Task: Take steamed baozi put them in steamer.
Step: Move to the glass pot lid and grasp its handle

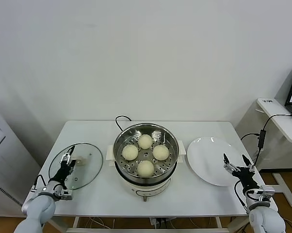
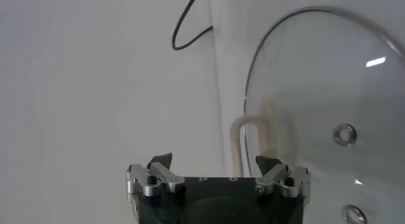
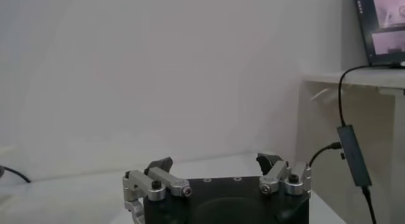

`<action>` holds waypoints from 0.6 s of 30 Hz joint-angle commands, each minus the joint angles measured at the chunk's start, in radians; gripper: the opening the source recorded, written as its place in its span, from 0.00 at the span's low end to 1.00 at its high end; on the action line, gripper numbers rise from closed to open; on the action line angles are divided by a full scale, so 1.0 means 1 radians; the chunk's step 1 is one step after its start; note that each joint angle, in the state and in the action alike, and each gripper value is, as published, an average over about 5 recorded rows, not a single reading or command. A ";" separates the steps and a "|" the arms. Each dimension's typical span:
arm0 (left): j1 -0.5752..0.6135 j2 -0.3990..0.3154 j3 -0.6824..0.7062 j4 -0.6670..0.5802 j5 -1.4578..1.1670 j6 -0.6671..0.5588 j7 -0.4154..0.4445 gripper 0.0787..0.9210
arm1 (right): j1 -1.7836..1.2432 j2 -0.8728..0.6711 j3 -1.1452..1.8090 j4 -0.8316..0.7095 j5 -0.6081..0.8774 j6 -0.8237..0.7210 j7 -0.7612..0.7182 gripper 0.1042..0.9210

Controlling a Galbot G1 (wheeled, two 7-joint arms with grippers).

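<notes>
- Four buns (image 1: pixel 145 155) are sitting inside the steamer (image 1: pixel 145 156), on its holed tray, at the middle of the table (image 1: pixel 97 187).
- Buns are lying in a diamond: one at the back, one on each side, one at the front; none touching a gripper.
- Left gripper (image 1: pixel 69 157) is hanging over the glass lid (image 1: pixel 77 165) at the table's left side, well apart from the steamer; fingers spread apart, holding nothing.
- Left wrist view is showing the left gripper (image 2: pixel 215 162) with the lid (image 2: pixel 329 118) just ahead of it.
- Right gripper (image 1: pixel 235 161) is hovering at the near right rim of the white plate (image 1: pixel 209 160), right of the steamer; fingers apart, holding nothing.
- Right wrist view: right gripper (image 3: pixel 218 163) spread wide.
</notes>
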 commanded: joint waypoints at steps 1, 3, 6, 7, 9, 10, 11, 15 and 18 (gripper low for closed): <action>-0.038 -0.024 0.000 0.018 0.058 -0.003 -0.012 0.81 | -0.008 0.012 0.013 -0.004 -0.012 0.002 -0.009 0.88; -0.018 -0.017 -0.001 -0.006 0.047 0.002 -0.002 0.75 | -0.007 0.013 0.014 -0.006 -0.014 0.002 -0.011 0.88; 0.003 -0.011 -0.004 -0.035 0.029 0.006 0.004 0.65 | -0.004 0.016 0.012 -0.008 -0.019 0.001 -0.013 0.88; 0.007 -0.009 -0.006 -0.043 0.023 0.006 0.004 0.61 | -0.003 0.017 0.011 -0.008 -0.021 0.001 -0.013 0.88; 0.014 -0.005 -0.010 -0.059 0.012 0.007 0.006 0.55 | -0.001 0.019 0.007 -0.007 -0.023 0.000 -0.013 0.88; 0.018 -0.002 -0.013 -0.069 0.004 0.007 0.007 0.51 | 0.000 0.020 0.005 -0.006 -0.024 -0.001 -0.013 0.88; 0.021 0.002 -0.015 -0.080 -0.004 0.007 0.008 0.48 | 0.001 0.020 0.003 -0.006 -0.026 -0.001 -0.014 0.88; 0.033 0.030 -0.030 -0.142 -0.047 0.016 0.021 0.34 | 0.003 0.021 0.000 -0.003 -0.029 -0.002 -0.014 0.88; 0.043 0.063 -0.039 -0.202 -0.079 0.038 0.041 0.24 | 0.004 0.020 -0.002 -0.002 -0.030 -0.002 -0.014 0.88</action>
